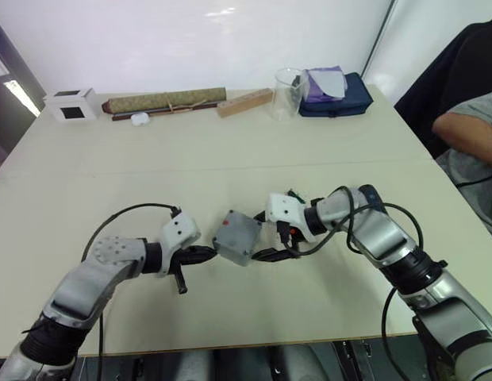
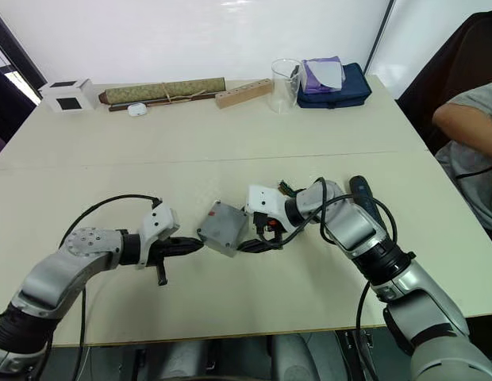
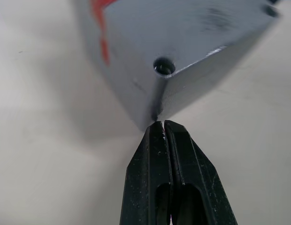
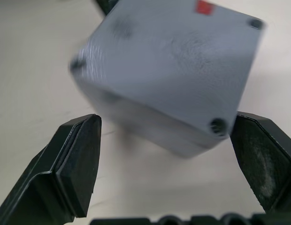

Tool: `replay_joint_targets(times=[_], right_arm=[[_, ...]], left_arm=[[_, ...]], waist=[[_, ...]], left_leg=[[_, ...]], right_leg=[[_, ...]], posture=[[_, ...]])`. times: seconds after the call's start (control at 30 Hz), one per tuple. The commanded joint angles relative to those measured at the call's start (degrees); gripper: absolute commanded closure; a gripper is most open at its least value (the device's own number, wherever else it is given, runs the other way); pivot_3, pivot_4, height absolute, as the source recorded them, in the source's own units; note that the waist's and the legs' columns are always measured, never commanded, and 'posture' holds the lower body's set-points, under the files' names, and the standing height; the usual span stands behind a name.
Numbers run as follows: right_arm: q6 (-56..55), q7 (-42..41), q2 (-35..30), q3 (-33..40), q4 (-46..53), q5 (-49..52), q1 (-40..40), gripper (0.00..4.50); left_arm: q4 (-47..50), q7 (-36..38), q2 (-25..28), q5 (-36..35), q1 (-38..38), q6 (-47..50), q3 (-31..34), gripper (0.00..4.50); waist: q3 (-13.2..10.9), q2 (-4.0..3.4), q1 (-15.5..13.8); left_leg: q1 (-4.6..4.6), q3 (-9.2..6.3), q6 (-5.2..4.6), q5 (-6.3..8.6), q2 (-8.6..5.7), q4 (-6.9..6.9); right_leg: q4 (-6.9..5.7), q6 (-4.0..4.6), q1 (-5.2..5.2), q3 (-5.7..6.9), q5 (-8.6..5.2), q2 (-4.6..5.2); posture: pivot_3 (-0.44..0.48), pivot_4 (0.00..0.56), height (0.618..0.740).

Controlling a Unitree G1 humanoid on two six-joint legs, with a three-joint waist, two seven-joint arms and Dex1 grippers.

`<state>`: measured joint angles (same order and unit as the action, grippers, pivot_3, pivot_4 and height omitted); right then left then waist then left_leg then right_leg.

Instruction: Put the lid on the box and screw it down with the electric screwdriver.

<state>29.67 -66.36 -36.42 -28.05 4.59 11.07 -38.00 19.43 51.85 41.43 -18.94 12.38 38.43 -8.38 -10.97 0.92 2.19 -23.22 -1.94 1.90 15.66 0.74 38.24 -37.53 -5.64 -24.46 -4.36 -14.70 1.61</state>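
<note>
Two black-fingered grippers meet over the near half of the pale beige table (image 1: pixel 230 151), with the small grey square box (image 1: pixel 240 248) between them. Farthest left at the back edge stands a white cube with a dark window (image 1: pixel 71 104), then a long rolled greenish scroll (image 1: pixel 165 100) with a small white object (image 1: pixel 140 119) just in front of it, a pale wooden block (image 1: pixel 244 102), a clear glass beaker (image 1: pixel 287 94) and a dark blue pouch (image 1: pixel 339 97) with lilac cloth on top. Nearer, the left gripper (image 3: pixel 164 125) reaches in from the left with its two fingers pressed together, their joined tips touching, or all but touching, a lower corner of the box. That box carries the flat grey lid with a small red mark (image 1: pixel 235 229) already seated on top, corner screw holes showing, and in the wrist views it sits flat on the table, turned at an angle to its edges. On its right side the right gripper (image 4: pixel 166 154) has its fingers spread wide, one to each side of a box corner; whether either pad touches the box cannot be told. Behind the right forearm lies the dark blue-black cylindrical electric screwdriver (image 2: pixel 362 192) on the table. At the far right edge sits a person in a grey sleeve (image 1: pixel 476 127).
</note>
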Motion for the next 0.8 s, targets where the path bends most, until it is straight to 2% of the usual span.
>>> replay_joint_targets(times=[0.03, 0.33, 0.8], right_arm=[[3.26, -0.65, -0.27, 2.41, 6.33, 2.7, 1.48, 0.07], [11.83, 6.26, 0.02, 7.21, 15.16, 3.49, 7.07, 0.07], [16.95, 11.28, 0.04, 7.79, 19.89, 4.1, 9.42, 0.07]], left_arm=[[-1.0, -0.27, -0.47, 0.86, 2.04, -2.35, 0.17, 4.5], [-3.51, -0.03, -2.3, 1.02, 4.92, -3.26, 0.12, 4.5], [-7.37, -0.26, -6.25, 3.06, 7.97, -6.25, -1.57, 4.5]], waist=[[0.0, 0.0, 0.04], [0.0, 0.0, 0.14], [0.01, 0.01, 0.02]], left_leg=[[0.0, -0.01, 0.0, 0.0, 0.01, 0.0], [0.0, -0.01, 0.0, 0.0, 0.0, 0.0], [-0.01, -0.01, 0.01, 0.0, -0.02, 0.0]], right_leg=[[0.0, 0.0, 0.0, 0.01, 0.0, -0.02], [0.0, 0.0, 0.0, 0.01, 0.0, -0.02], [-0.01, 0.0, 0.0, 0.0, 0.0, -0.02]], posture=[[0.0, 0.15, 0.74], [0.0, 0.15, 0.74], [0.0, 0.15, 0.74]])
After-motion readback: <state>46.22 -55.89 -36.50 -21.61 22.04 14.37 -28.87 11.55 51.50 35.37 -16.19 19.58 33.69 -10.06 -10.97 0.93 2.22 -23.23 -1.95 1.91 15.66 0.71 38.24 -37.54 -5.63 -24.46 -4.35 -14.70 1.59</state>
